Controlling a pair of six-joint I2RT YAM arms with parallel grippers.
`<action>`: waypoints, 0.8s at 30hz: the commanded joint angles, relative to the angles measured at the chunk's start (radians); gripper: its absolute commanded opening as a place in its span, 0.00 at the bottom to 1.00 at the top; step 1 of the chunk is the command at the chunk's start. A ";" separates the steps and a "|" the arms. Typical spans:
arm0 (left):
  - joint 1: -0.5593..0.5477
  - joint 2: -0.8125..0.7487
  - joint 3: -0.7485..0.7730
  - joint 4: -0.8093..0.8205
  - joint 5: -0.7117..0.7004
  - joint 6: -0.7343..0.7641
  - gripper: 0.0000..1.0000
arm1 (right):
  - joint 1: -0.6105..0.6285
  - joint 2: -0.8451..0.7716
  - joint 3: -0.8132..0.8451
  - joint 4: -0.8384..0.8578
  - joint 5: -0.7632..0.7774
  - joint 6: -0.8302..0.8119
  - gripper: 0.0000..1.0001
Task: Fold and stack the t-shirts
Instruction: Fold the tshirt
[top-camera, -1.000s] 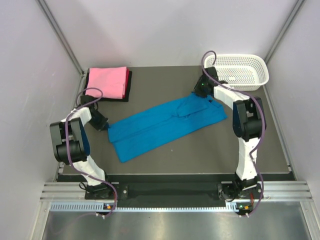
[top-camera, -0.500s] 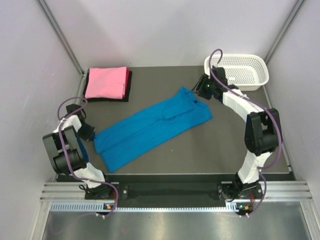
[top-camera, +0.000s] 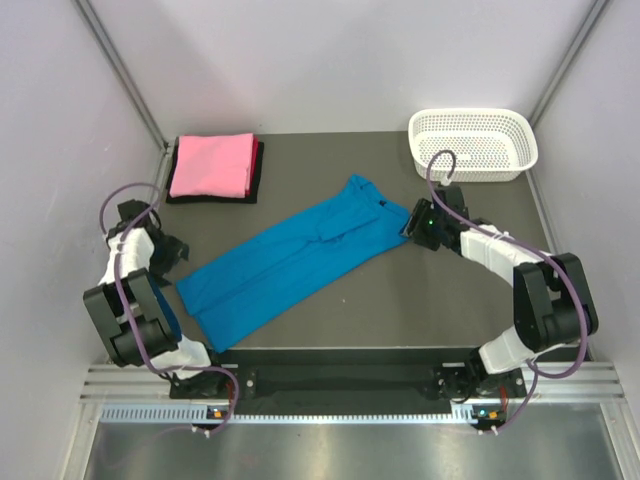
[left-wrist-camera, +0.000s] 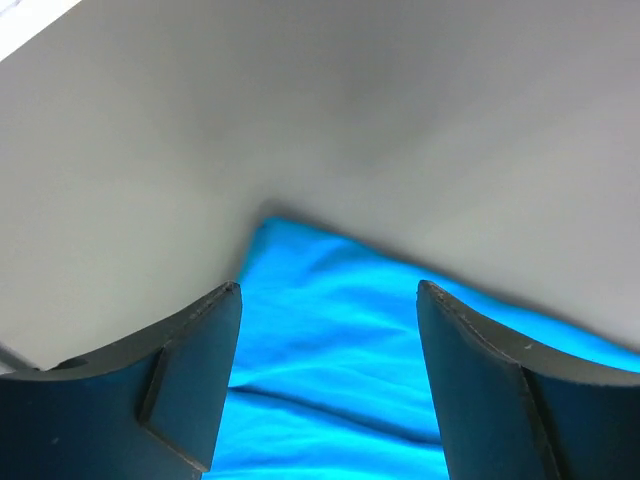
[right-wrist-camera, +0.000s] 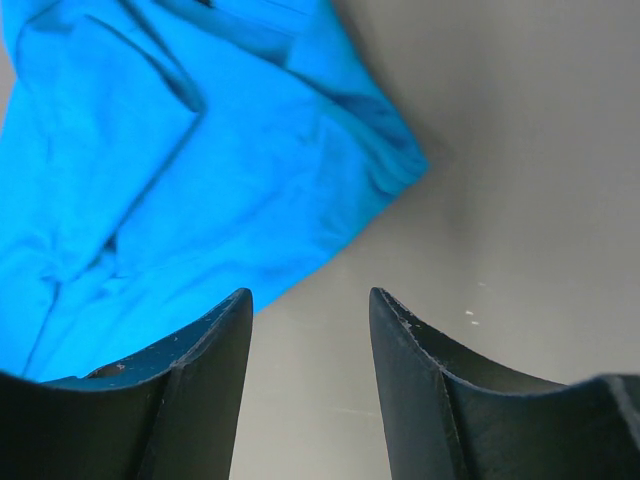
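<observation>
Shifts turquoise t-shirt (top-camera: 290, 262) leftward, leaves it diagonal on desk (top-camera: 450, 300), an end facing each arm's jaws, both pairs apart, empty.

Blue shirt (top-camera: 290, 262): long folded strip; I see it flat, diagonal, mid-table.
Pink shirt (top-camera: 212, 165): folded, far-left corner, atop the dark one.
Dark shirt (top-camera: 257, 175): under pink, edges showing.

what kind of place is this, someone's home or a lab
Probably a robot test cell: plain walls box in a dark table, and two arms are bolted to a metal rail.
</observation>
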 joint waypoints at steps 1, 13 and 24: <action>-0.059 -0.017 0.081 -0.020 0.002 0.036 0.75 | -0.008 -0.061 -0.025 0.090 0.074 -0.012 0.51; -0.246 -0.080 0.121 0.123 0.270 0.054 0.64 | -0.010 0.049 0.005 0.116 0.181 0.040 0.47; -0.265 -0.068 0.136 0.164 0.321 0.056 0.62 | -0.010 0.210 0.128 0.134 0.198 0.048 0.40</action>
